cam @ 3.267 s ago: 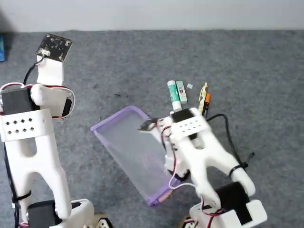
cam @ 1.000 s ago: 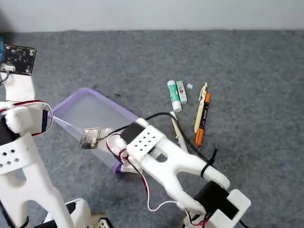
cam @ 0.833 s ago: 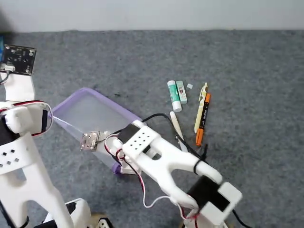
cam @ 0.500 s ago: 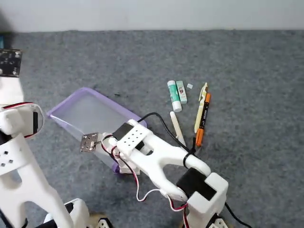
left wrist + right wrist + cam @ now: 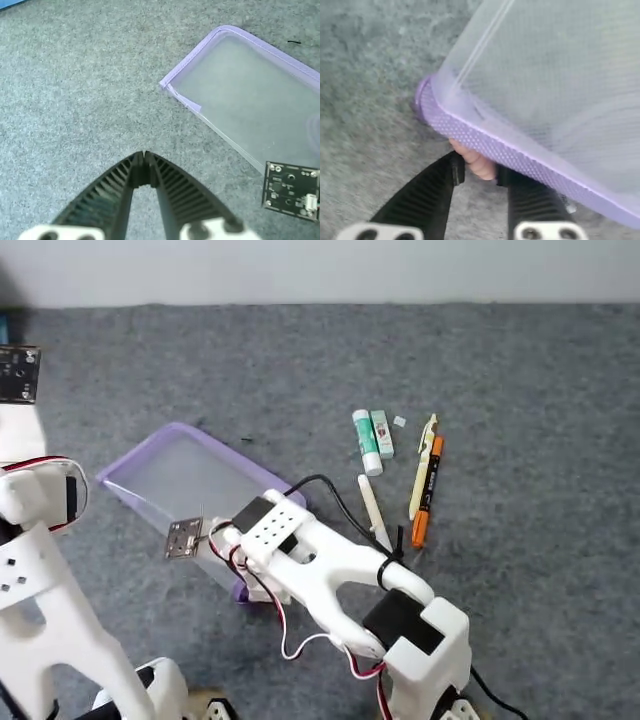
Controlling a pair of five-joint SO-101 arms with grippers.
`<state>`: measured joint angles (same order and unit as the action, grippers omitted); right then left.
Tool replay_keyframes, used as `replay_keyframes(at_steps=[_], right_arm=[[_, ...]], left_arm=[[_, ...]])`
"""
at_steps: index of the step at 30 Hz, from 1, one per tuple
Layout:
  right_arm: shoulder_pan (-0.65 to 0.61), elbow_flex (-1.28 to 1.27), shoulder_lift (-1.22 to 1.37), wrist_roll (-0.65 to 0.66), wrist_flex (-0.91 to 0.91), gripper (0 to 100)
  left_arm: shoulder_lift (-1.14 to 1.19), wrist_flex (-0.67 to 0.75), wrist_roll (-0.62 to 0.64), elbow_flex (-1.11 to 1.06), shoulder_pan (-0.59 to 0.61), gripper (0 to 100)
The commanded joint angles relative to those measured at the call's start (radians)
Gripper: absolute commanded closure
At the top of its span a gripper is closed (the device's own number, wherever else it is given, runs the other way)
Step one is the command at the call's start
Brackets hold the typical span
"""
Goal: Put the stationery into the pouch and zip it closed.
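The pouch [image 5: 180,480] has travelled. A few seconds ago it lay right beside the stationery; now it sits further over toward the left arm and turned a little, with the right arm swung across after it. In the last second it has barely shifted, while the right arm has kept settling lower over its near corner. I read that as a repositioning drag that is about finished. Nothing is inside the pouch yet, so the task is still at its start.

The right tool [image 5: 477,172] is clenched on the pinkish zipper pull [image 5: 472,159], which sticks out from under the pouch's purple corner. That corner is riding slightly up over the jaws. The grip looks thin, and I would not trust it through a hard tug.

The left tool [image 5: 144,156] is clenched on nothing, its tips meeting. It hangs over the grey tabletop [image 5: 520,370], near the opposite corner of the pouch [image 5: 250,100] but apart from it — it has drawn back from there.

The stationery has not moved. The glue stick [image 5: 366,443], the white pen [image 5: 370,502] and the orange pen [image 5: 427,490] now lie well apart from the pouch, beyond the corner where the right arm crosses it. The white pen is the nearest of them. Each item will now need a longer carry — unless the pouch comes back.
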<state>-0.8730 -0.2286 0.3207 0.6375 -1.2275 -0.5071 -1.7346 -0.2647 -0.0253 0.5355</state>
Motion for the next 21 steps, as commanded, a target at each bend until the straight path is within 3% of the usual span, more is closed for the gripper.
replay_keyframes(at_steps=[1,7,21], right_arm=[[-0.024,-0.003,0.042,0.008,0.004,99.1],[-0.001,0.017,-0.028,-0.058,-0.019,99.1],[0.076,0.158,-0.455,-0.064,-0.245,99.1]], left_arm=[[-0.026,-0.009,-0.006,0.008,0.006,99],[-0.034,-0.011,-0.006,0.016,0.006,99],[-0.218,-0.008,-0.005,0.033,0.006,99]])
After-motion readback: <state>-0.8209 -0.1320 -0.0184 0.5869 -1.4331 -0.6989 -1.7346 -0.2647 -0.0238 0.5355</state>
